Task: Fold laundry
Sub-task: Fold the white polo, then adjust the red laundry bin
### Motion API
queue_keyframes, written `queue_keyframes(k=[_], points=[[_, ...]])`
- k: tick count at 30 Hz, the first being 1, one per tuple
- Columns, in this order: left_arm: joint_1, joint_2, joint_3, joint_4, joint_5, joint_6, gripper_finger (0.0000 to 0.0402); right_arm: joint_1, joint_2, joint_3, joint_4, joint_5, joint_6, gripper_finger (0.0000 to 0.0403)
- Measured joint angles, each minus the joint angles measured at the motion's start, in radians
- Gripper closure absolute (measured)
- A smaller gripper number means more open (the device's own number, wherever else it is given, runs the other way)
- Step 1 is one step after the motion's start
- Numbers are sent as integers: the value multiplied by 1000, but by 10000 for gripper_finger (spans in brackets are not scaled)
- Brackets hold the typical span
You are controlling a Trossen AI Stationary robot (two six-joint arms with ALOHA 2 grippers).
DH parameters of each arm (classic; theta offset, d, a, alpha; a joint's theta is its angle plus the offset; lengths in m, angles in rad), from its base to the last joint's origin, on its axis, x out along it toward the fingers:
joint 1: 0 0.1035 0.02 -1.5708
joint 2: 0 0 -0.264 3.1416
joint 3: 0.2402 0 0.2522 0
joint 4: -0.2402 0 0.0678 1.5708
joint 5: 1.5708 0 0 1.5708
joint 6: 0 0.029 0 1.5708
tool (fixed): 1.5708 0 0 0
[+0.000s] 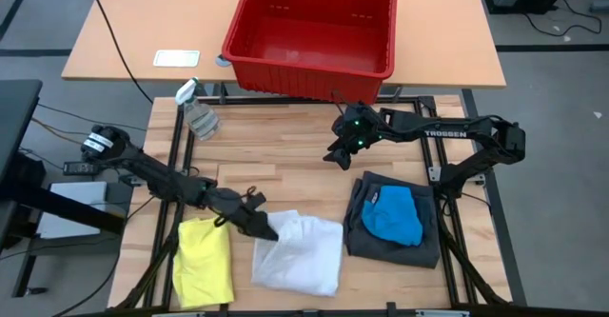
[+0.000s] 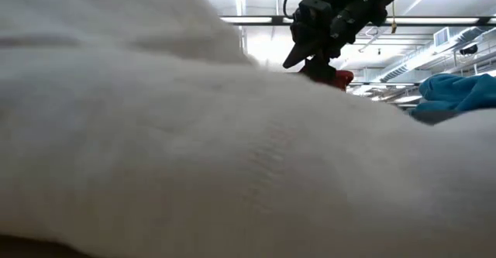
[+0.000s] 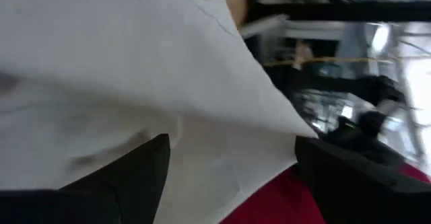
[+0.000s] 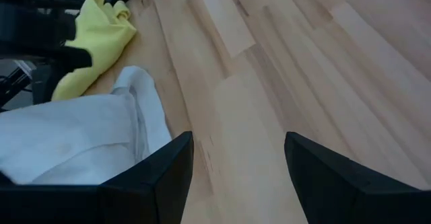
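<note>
Left end effector (image 1: 259,224) wide at white shirt's (image 1: 303,252) 10 o'clock corner | right end effector (image 1: 340,155) part open, idle above surface (image 1: 285,155) | risk: fold springs open on withdrawal.

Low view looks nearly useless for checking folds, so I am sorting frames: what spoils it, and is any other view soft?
Low view: the white cloth sits against the lens, an unfocused mass filling most of the picture, with bright ceiling lights behind the right hand. Left wrist view: smeared, cloth and background both soft. High and right wrist views: sharp, evenly lit.
</note>
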Motion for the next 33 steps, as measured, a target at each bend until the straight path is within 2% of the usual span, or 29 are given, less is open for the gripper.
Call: queue_keyframes(k=[4,8,10,17,22,27,30,33], points=[[10,-9,0,-170,22,9,77,0,0,0,-10,0,0,165],[-12,3,-1,-456,127,-28,77,0,0,0,-40,3,0,165],[-15,2,-2,-535,171,-58,77,0,0,0,-54,18,-2,165],[-17,-20,15,-562,193,-88,77,-8,0,0,-79,39,-56,165],[29,-66,60,-567,187,33,77,-33,0,0,-63,50,-72,165],[140,-157,119,-595,161,153,77,-54,-1,0,-6,-5,-80,165],[231,-212,162,-629,126,274,77,-49,-21,0,65,-43,-96,165],[346,-248,201,-638,76,434,77,-40,-40,1,131,-18,-98,165]])
